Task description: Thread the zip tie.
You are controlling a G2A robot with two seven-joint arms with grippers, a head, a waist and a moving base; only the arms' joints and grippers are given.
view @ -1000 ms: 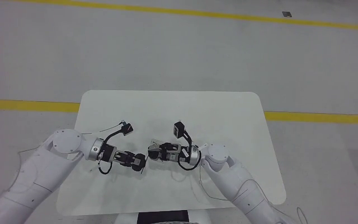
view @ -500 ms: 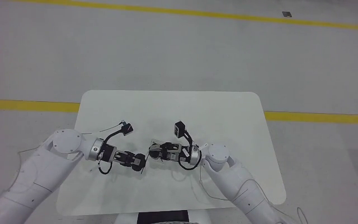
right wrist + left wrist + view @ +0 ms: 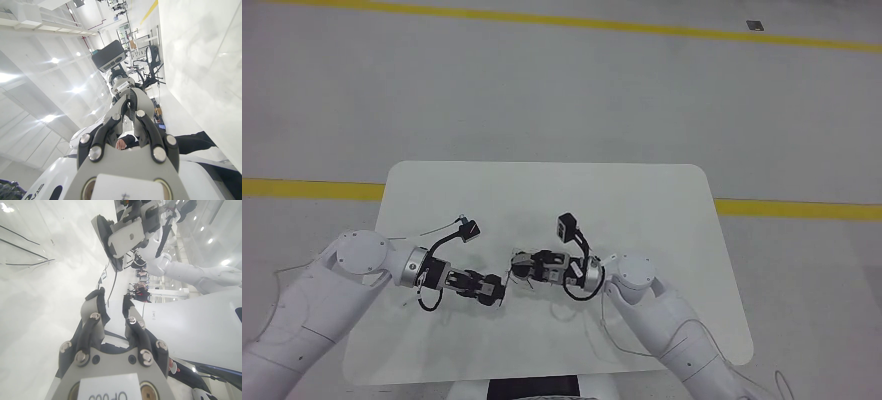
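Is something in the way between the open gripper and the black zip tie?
Nothing visible is. The zip tie sticks out from the right gripper, and its free end is near the open left gripper, with just air between them.

The table is white with round corners; it stands on a grey floor; a yellow line runs across the floor far off; a second line, yellow too, shows on both sides of the table; a small dark square lies near the far one; the ceiling is white with beams; round lights shine up there; a black chair stands far back.
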